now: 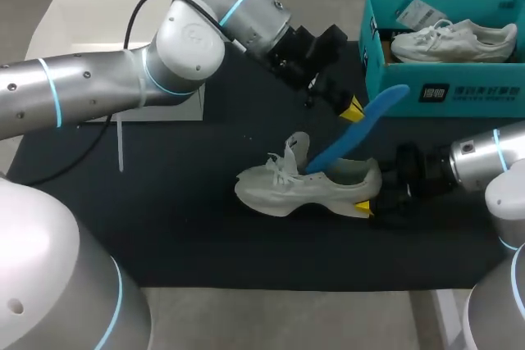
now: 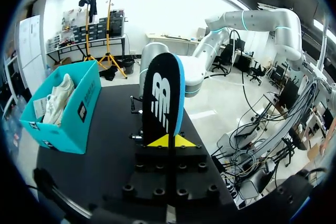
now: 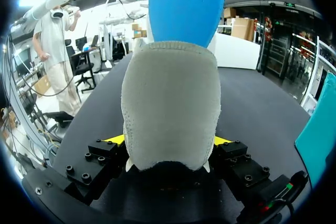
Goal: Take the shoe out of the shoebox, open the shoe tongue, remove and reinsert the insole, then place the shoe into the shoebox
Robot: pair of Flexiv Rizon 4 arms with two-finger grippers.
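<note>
A white shoe (image 1: 308, 186) lies on its sole mid-table, toe to the left. My right gripper (image 1: 365, 206) is shut on its heel (image 3: 170, 108); a yellow fingertip (image 3: 114, 140) presses each side. The blue insole (image 1: 361, 129) slants up out of the shoe's opening toward the shoebox. My left gripper (image 1: 351, 110) is shut on its upper end, above and behind the shoe. In the left wrist view the insole's black top side stands up from that gripper (image 2: 171, 141). In the right wrist view the blue insole (image 3: 186, 3) rises behind the heel.
The teal shoebox (image 1: 443, 92) stands at the back right with another white shoe (image 1: 455, 41) inside; the box (image 2: 73, 108) also shows beside the left gripper. A white open box (image 1: 82, 22) sits at the back left. A black mat (image 1: 189, 227) covers the table.
</note>
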